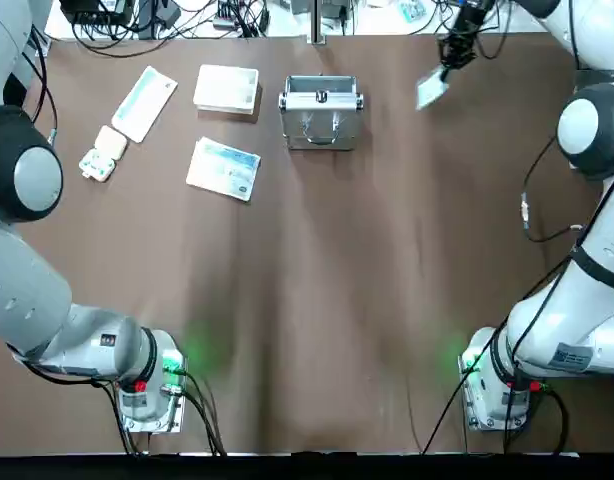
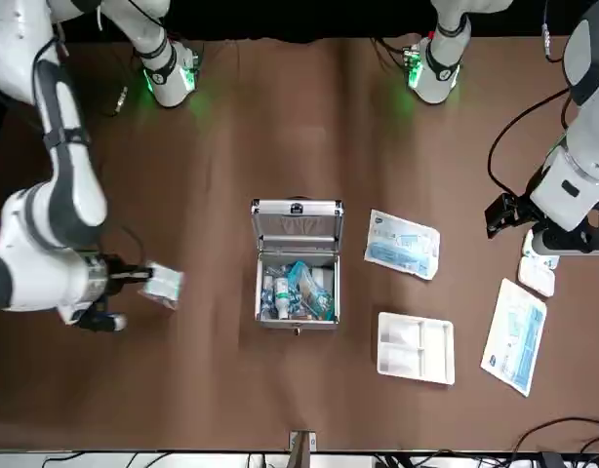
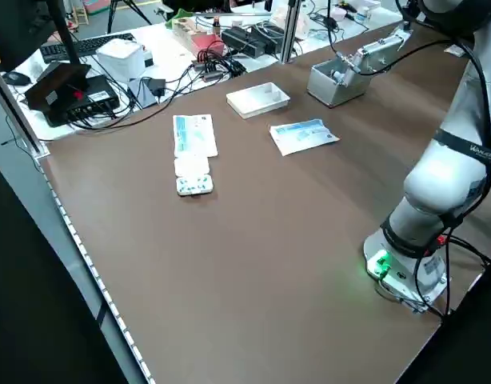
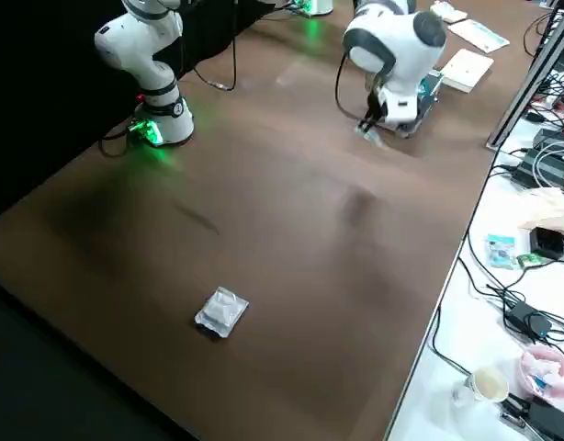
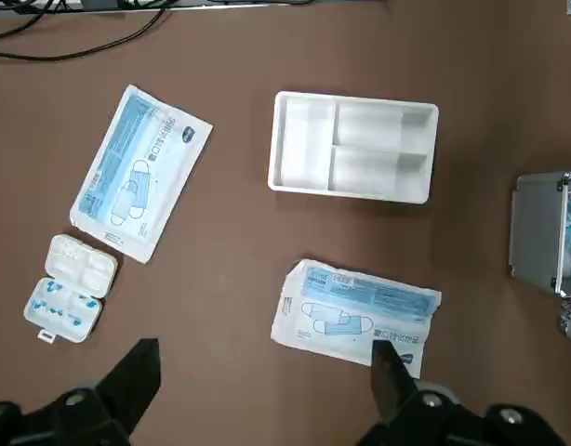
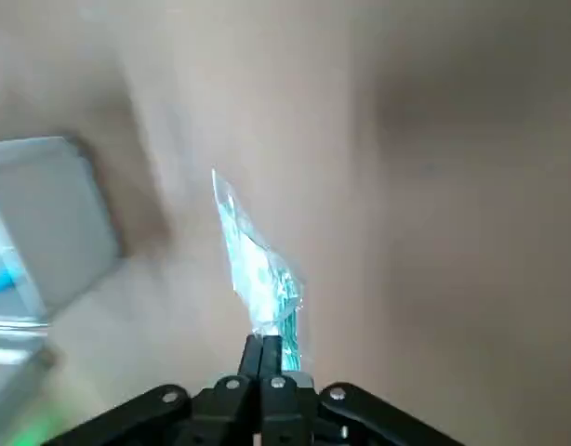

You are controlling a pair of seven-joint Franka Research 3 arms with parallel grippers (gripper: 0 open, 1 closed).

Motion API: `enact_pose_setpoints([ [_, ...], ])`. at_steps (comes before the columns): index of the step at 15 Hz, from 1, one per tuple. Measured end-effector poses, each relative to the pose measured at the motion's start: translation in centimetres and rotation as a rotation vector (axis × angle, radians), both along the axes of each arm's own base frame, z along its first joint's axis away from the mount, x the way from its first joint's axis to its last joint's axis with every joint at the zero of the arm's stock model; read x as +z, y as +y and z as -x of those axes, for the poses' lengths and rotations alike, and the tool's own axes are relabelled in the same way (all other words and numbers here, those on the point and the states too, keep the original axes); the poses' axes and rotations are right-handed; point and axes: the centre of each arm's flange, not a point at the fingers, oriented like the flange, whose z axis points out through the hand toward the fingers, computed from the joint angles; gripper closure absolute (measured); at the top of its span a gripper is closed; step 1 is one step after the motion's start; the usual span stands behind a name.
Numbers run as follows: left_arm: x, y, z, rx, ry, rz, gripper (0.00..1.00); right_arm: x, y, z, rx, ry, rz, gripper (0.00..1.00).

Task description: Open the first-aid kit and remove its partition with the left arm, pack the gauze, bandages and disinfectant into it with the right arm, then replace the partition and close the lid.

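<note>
The right tool [image 6: 264, 351] has its two fingers pinched tight on one edge of a clear plastic packet with teal print [image 6: 258, 269], which hangs free above the brown counter [image 1: 337, 300]. From overhead, this tool [image 1: 452, 52] sits at the far right of the counter, well to the right of the first-aid kit [image 1: 321, 111], with the packet [image 1: 431, 90] dangling just on its near side. The right arm reaches far out from its base at the near right corner, elbow bent and raised high, forearm angled back in toward the counter's far edge.

The left tool [image 5: 267, 390] hovers with its fingers spread wide and nothing between them, above the far left part of the counter. The left arm rises from its base at the near left corner and folds over that side.

The first-aid kit [image 2: 297, 265] stands near the middle of the far edge, its lid [image 2: 298, 222] swung up and open; small bottles and teal-and-white packets lie inside. The partition [image 2: 416, 347] lies on the counter just left of the kit, empty, rim up. A flat blue-white pack [image 2: 402, 244] lies nearer, left of the kit. A second blue-white pack [image 5: 139, 172] lies farther left, with a small white pill case [image 5: 70, 288] beside it. One more clear packet [image 4: 221, 311] lies alone on the counter's right side.
</note>
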Motion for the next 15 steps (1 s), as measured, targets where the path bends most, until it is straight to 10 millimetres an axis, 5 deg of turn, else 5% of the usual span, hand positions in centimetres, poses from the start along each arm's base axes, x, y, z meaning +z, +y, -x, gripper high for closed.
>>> enact_pose_setpoints([
  [9,0.1,-0.2,0.1,-0.003,-0.002,0.001,0.00,4.5,15.5,0.7,-0.210,-0.111,-0.191,0.99],
  [15,0.1,-0.1,0.0,-0.002,-0.002,0.001,0.00,1.9,23.7,2.7,-0.207,-0.130,-0.246,0.99],
])
